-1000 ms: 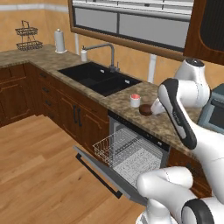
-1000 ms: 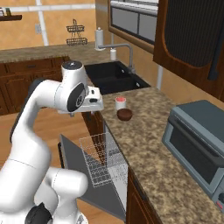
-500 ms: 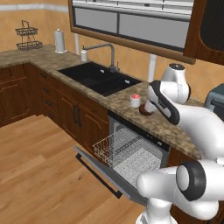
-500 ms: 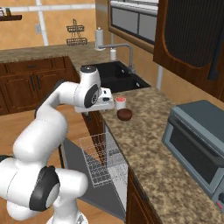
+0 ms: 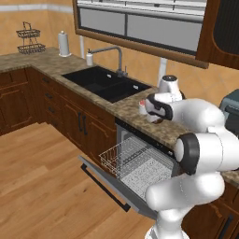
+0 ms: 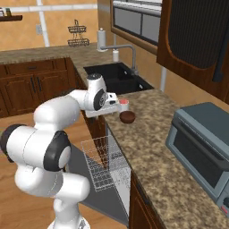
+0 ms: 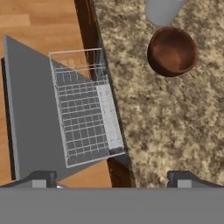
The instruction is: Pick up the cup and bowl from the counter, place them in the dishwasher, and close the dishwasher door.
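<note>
Bench (image 6: 179, 179) of speckled brown granite runs along the right side of the right base view and carries the things of the task, over dark wooden cabinets (image 5: 28, 100). Set into it farther along is a black sink (image 5: 105, 84) with a curved tap (image 5: 114, 56). At the near right end of the bench stands a grey toaster oven (image 6: 201, 143).

Below the bench edge the dishwasher (image 5: 140, 154) stands open. Its door (image 5: 116, 184) is folded down flat toward the wooden floor (image 5: 42, 186), plain grey inner face up, with the dark bar handle (image 5: 105, 187) along its outer edge. The white wire rack (image 7: 85, 107) is pulled out over the door.

The bowl (image 7: 172, 51), dark reddish-brown and glossy, sits upright on the bench, near its front edge. The cup (image 7: 162, 9), light grey-white with red at its top in the base views, stands just beside the bowl on the sink side; whether the two touch cannot be told.

The end effector (image 7: 113, 178) hangs above the bench edge, between rack and bowl, looking down. Its two dark fingertips (image 7: 41, 179) stand wide apart with nothing between them. It is clear of both the bowl and the cup.
</note>
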